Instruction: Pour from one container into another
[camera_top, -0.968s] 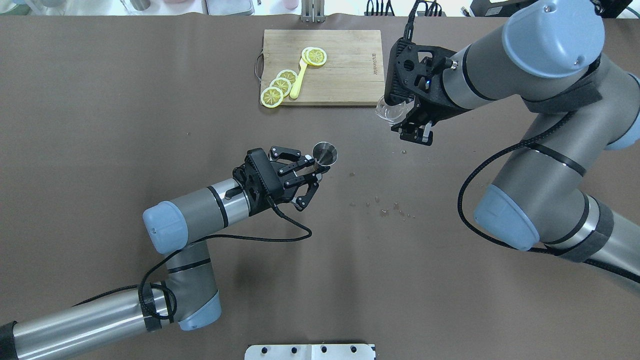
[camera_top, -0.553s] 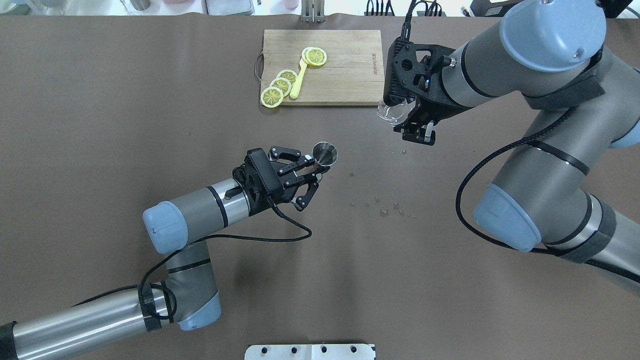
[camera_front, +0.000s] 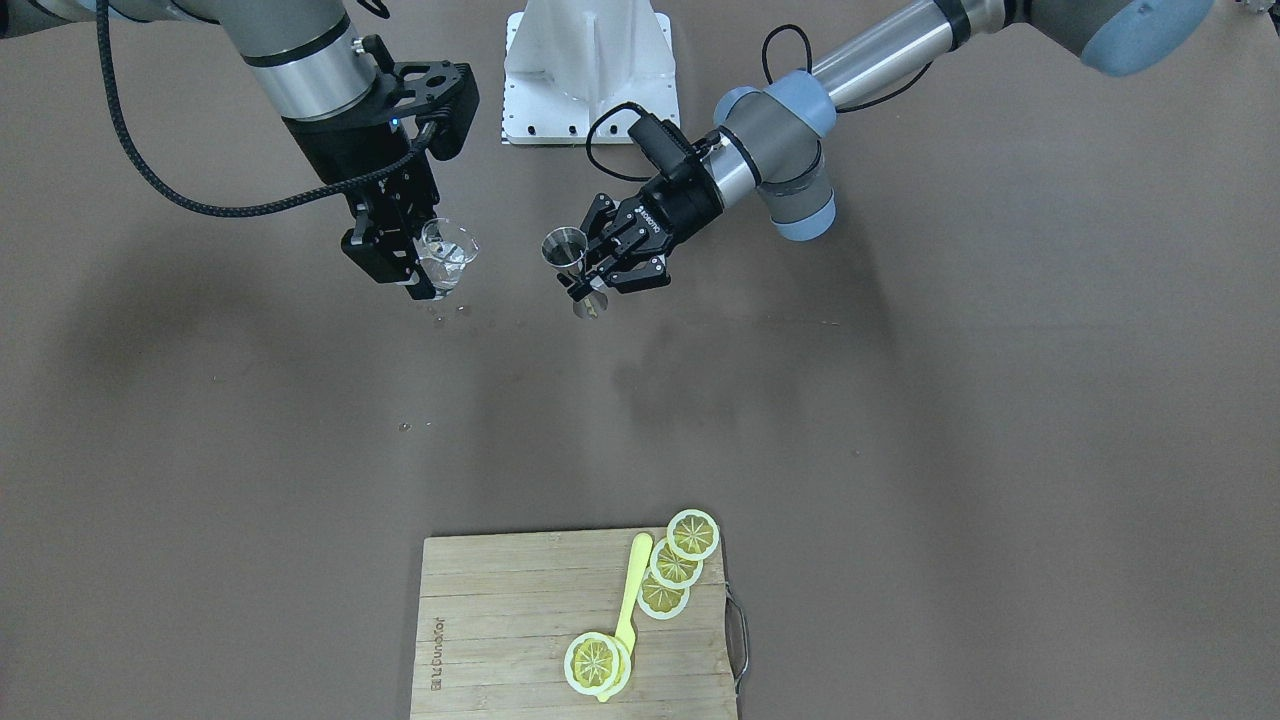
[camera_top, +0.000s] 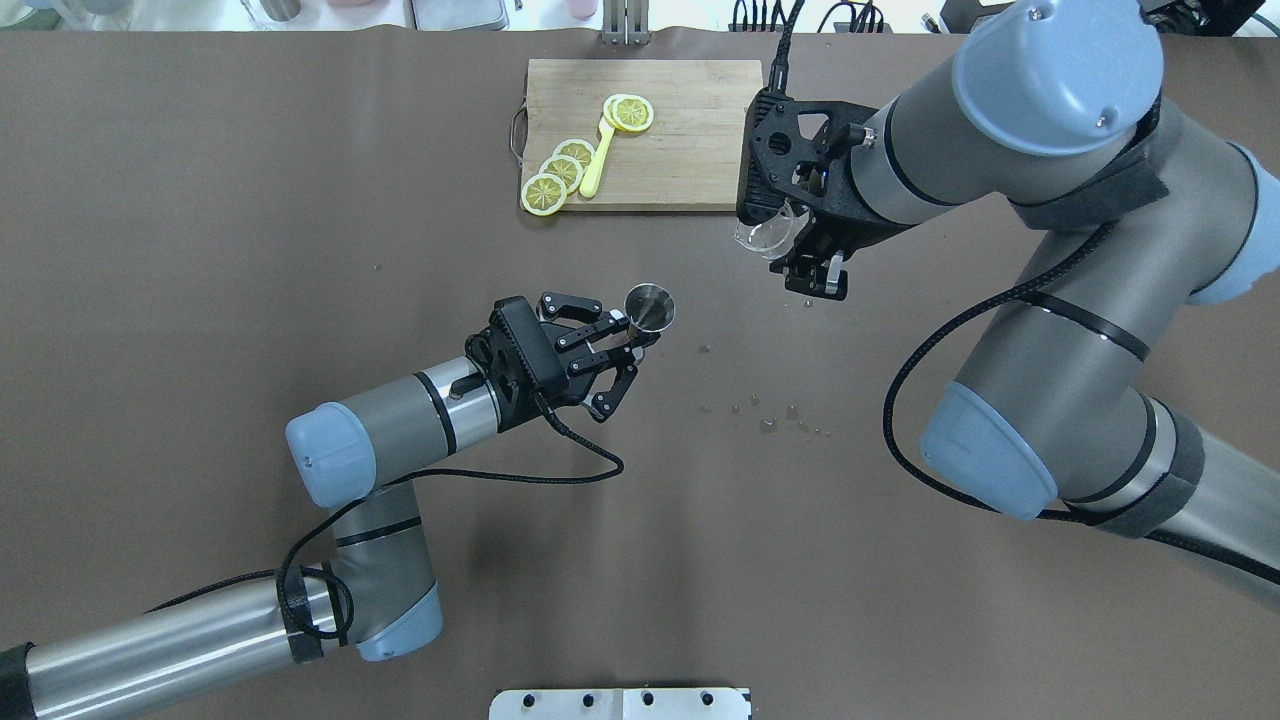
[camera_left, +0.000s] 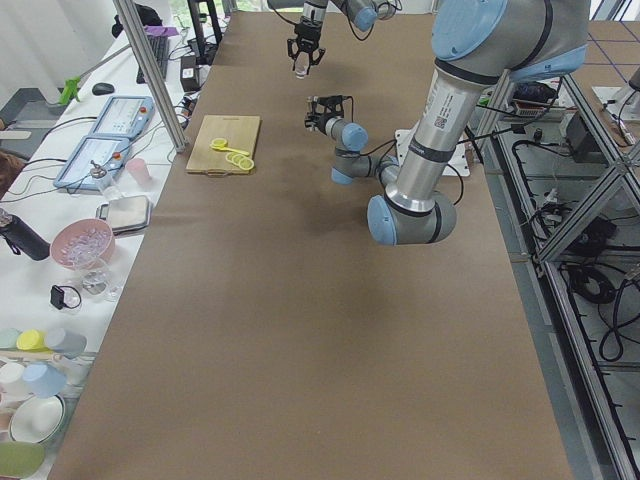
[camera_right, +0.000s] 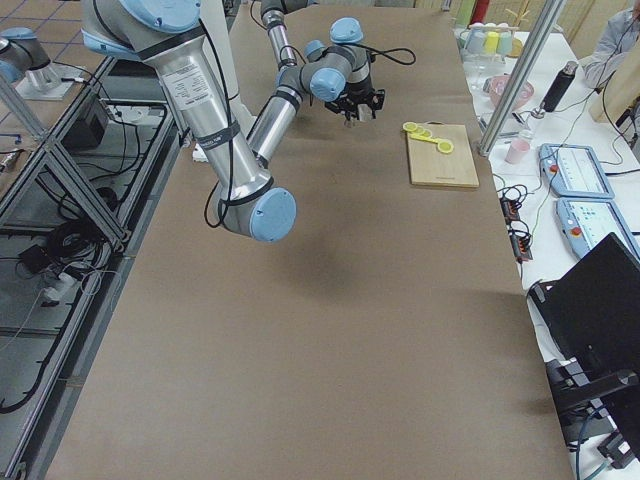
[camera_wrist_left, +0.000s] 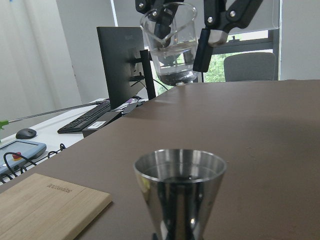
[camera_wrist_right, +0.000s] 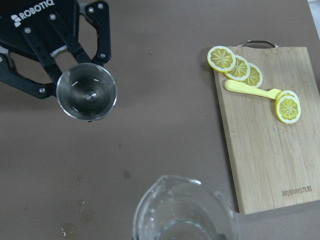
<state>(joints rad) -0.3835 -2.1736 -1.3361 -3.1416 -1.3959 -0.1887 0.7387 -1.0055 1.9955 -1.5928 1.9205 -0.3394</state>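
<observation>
The steel jigger (camera_top: 650, 305) (camera_front: 564, 247) is held upright above the table, my left gripper (camera_top: 638, 338) (camera_front: 592, 282) shut on its narrow waist. It fills the lower middle of the left wrist view (camera_wrist_left: 180, 192), and its round rim (camera_wrist_right: 86, 91) shows from above in the right wrist view. My right gripper (camera_top: 787, 245) (camera_front: 415, 262) is shut on the clear glass cup (camera_top: 763, 235) (camera_front: 446, 254), which hangs in the air to the jigger's right, apart from it. A little clear liquid sits in the cup (camera_wrist_left: 170, 47) (camera_wrist_right: 185, 212).
A wooden cutting board (camera_top: 690, 140) (camera_front: 490, 620) at the far side carries several lemon slices (camera_top: 560, 170) and a yellow spoon (camera_top: 596, 165). Small droplets (camera_top: 770, 418) speckle the brown table cover between the arms.
My right arm has carried the glass cup leftward, closer to the jigger. The left arm and jigger have stayed still.
</observation>
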